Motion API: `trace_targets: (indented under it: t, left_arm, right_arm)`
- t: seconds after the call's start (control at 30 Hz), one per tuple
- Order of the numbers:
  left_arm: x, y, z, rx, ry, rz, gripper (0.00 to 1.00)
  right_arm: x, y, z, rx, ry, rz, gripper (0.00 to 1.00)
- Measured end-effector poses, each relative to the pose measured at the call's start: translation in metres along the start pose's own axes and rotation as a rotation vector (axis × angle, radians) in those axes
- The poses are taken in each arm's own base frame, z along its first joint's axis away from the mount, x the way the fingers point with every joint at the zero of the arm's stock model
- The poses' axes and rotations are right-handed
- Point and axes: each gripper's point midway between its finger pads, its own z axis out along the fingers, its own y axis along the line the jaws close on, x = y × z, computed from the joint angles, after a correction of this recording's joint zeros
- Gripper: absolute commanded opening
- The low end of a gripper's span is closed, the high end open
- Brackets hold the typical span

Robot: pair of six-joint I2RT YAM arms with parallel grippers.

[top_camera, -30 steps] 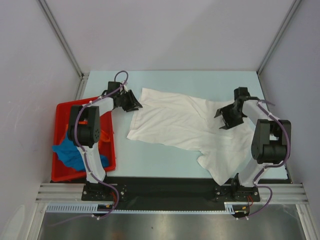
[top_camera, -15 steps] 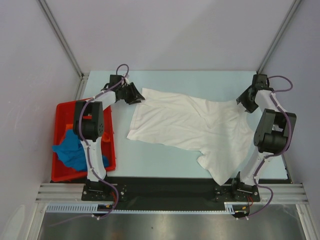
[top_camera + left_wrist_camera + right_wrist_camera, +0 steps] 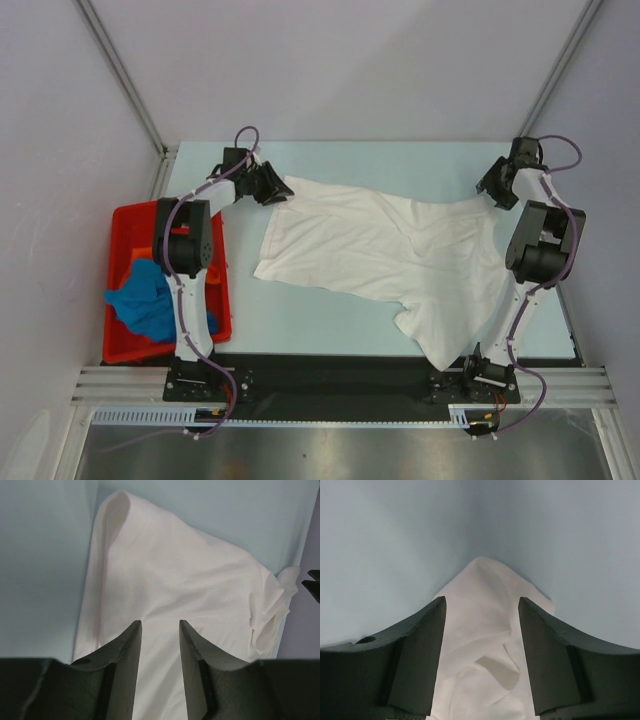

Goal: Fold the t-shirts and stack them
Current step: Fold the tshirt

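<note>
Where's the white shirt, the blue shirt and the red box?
white t-shirt point(image 3: 370, 245): top view, middle of the spread cloth.
blue t-shirt point(image 3: 148, 300): top view, middle of the crumpled heap.
red bin point(image 3: 128, 220): top view, bare far corner.

Two robot arms, the left arm point(image 3: 185, 250) and the right arm point(image 3: 540, 245), stand at the near edge of one pale desk point(image 3: 330, 320). Each arm ends in two fingers, four in all: the left fingers point(image 3: 127, 665) and the right fingers point(image 3: 420, 655). One white t-shirt point(image 3: 380, 245) lies on the desk. One red bin point(image 3: 128, 212) sits at the left, holding one heap of blue cloth point(image 3: 145, 300); whether that is a single t-shirt cannot be told. One sliver of orange cloth point(image 3: 131, 263) shows beside it.
</note>
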Motion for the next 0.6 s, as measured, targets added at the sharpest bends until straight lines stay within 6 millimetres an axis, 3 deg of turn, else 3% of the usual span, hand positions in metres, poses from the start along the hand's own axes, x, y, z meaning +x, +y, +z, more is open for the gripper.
trace_targets:
  t: [0.27, 0.4, 0.6]
  left_arm:
    - [-0.006, -0.004, 0.001, 0.009, -0.013, 0.011, 0.41]
    - [-0.005, 0.000, 0.007, 0.004, -0.005, 0.006, 0.35]
    - [-0.019, -0.002, 0.017, 0.012, -0.019, 0.015, 0.36]
  right_arm:
    - [-0.004, 0.015, 0.026, -0.081, 0.026, -0.115, 0.62]
    - [-0.002, 0.015, 0.035, -0.099, 0.042, -0.173, 0.58]
    - [0.005, 0.009, 0.040, -0.093, 0.069, -0.242, 0.56]
